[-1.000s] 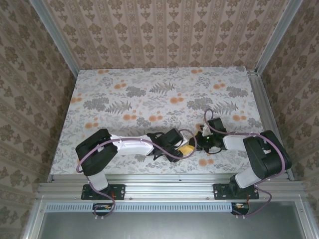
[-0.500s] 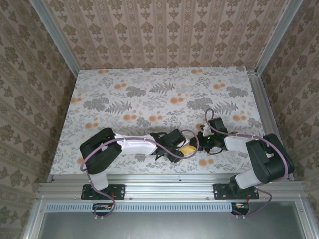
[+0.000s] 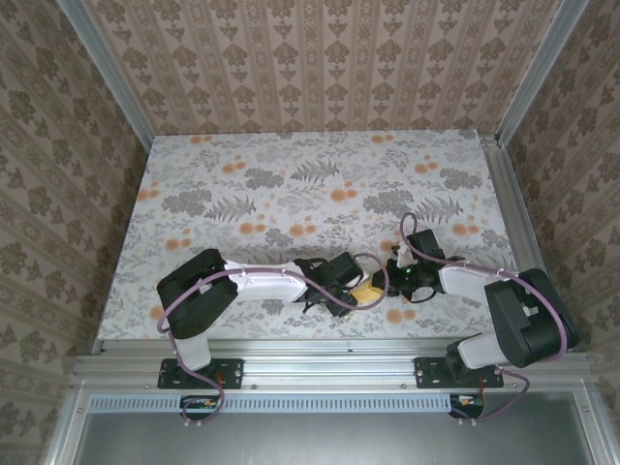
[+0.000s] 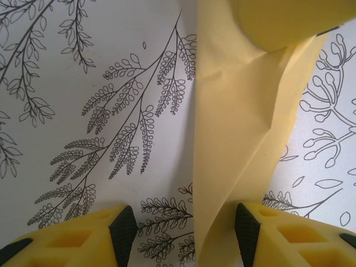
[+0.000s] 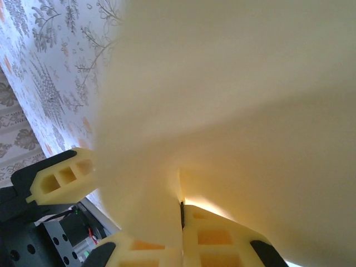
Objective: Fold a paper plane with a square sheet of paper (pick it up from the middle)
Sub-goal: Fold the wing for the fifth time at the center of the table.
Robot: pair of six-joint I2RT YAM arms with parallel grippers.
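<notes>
1. Square sheet of paper (image 3: 366, 291): thin, plain mustard-yellow, and not flat. In the left wrist view the square sheet of paper (image 4: 233, 139) is a creased, folded strip running from the top edge to the bottom edge, right of centre
2. Position: in the top view it sits low and slightly right of centre, over the flower-printed table (image 3: 291, 174). It is between the left gripper (image 3: 355, 294) and the right gripper (image 3: 386, 286)
3. Right gripper (image 5: 181, 231): the jaws are pressed together at bottom centre of the right wrist view and pinch an edge of the paper, which spreads blurred across the upper frame
4. Left gripper (image 4: 183, 236): the jaws stand parted at the bottom corners. The paper passes between them, just beside the right-hand finger (image 4: 289, 239), and is not clamped
5. Count: one sheet, two grippers, two arms, one table
</notes>
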